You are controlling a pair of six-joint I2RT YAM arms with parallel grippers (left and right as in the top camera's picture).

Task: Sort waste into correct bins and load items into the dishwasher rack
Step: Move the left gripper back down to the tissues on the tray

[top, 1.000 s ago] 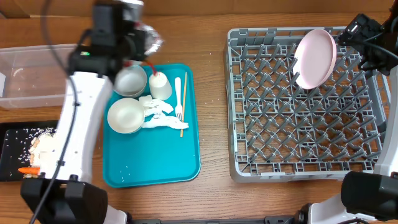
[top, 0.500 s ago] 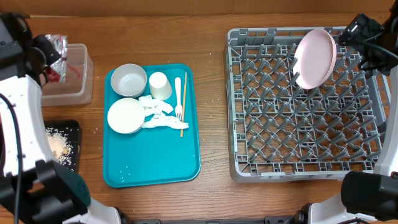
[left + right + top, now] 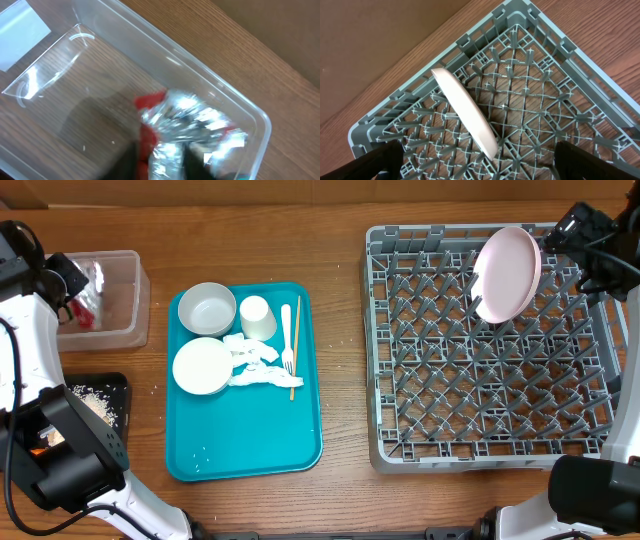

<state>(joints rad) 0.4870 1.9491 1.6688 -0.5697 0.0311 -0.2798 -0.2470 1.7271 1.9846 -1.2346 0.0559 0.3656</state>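
Foil and red wrapper hang at the tips of the left jaws, over the tub at the surface's far-left corner, now being released, while the right jaws stand wide and empty over the rack.

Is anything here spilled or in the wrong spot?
Pale crumbs lie scattered in the black tray at the left. Crumpled white napkins lie among the bowls on the teal tray, not in a bin.
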